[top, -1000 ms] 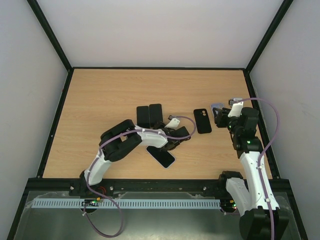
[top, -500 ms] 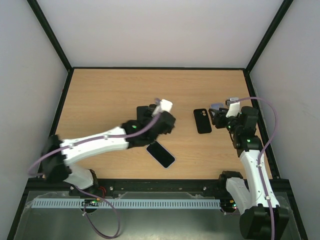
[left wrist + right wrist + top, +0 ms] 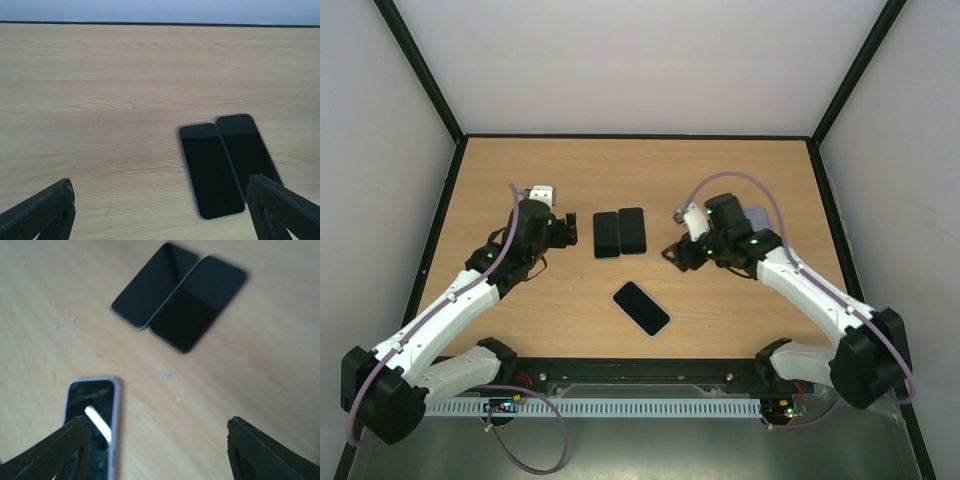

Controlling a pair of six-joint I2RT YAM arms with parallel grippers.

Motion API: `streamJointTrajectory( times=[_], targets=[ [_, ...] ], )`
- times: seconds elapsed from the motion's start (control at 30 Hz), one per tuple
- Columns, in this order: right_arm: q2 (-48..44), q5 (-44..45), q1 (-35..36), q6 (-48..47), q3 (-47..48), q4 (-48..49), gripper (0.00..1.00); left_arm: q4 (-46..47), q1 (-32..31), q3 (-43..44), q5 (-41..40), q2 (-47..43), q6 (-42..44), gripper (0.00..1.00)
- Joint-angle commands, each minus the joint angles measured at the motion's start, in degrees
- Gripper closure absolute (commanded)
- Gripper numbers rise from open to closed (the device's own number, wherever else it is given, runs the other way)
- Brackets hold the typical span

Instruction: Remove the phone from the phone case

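Note:
A phone in a pale lilac case lies screen up on the wooden table, near the front centre. It also shows at the lower left of the right wrist view, next to one finger. My right gripper is open and empty, hovering behind and to the right of that phone; its own view shows that phone and two dark phones. My left gripper is open and empty, left of two dark phones; its own view shows it with wide-apart jaws.
The two dark phones lie side by side, screens up, seen in the left wrist view and in the right wrist view. The black case seen earlier at the right is hidden under my right arm. Black rails edge the table.
My left arm has swung from the middle of the table to the left. My right arm has reached from the right side towards the centre, covering the black case. The phones have not moved.

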Motion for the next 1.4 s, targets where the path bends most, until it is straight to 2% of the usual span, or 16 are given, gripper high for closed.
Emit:
streamJointTrajectory(
  times=[0.0, 0.13, 0.2, 0.23, 0.47, 0.63, 0.87, 1.2, 1.37],
  targets=[
    [5.6, 3.0, 8.3, -6.1, 4.6, -9.8, 0.24, 2.6, 2.6, 0.0, -1.6, -2.9, 3.1, 0.08],
    [11.0, 7.2, 16.0, -6.0, 6.4, -10.3, 0.19, 1.7, 3.1, 0.1, -4.3, -3.8, 3.8, 0.08],
    [13.2, 8.3, 18.5, -5.4, 6.8, -9.2, 0.03, 0.8, 3.1, 0.1, -5.6, -4.0, 4.0, 0.08],
    [14.4, 9.3, 20.1, -5.6, 7.0, -9.0, 0.02, 0.5, 3.1, 0.3, -5.9, -3.9, 4.0, 0.08],
    [23.4, 15.1, 27.0, -2.1, 10.7, -6.9, 0.03, 0.0, 3.1, 0.4, -7.7, -4.3, 4.3, 0.08],
    [28.5, 27.6, 33.7, 2.1, 12.2, -3.5, 0.02, 0.2, 3.2, 0.2, -8.3, -4.8, 4.6, 0.08],
    [33.3, 37.6, 40.1, 1.2, 13.0, -3.7, 0.02, 0.3, 4.1, 0.0, -8.0, -4.6, 4.7, 0.08],
    [32.3, 44.9, 40.7, -3.1, 9.0, -7.2, 0.02, 0.4, 4.9, 0.1, -6.2, -4.5, 4.8, 0.08],
    [29.4, 44.3, 38.8, -2.4, 5.4, -7.2, 0.03, 0.4, 4.9, 0.0, -6.1, -4.7, 4.6, 0.08]
  ],
)
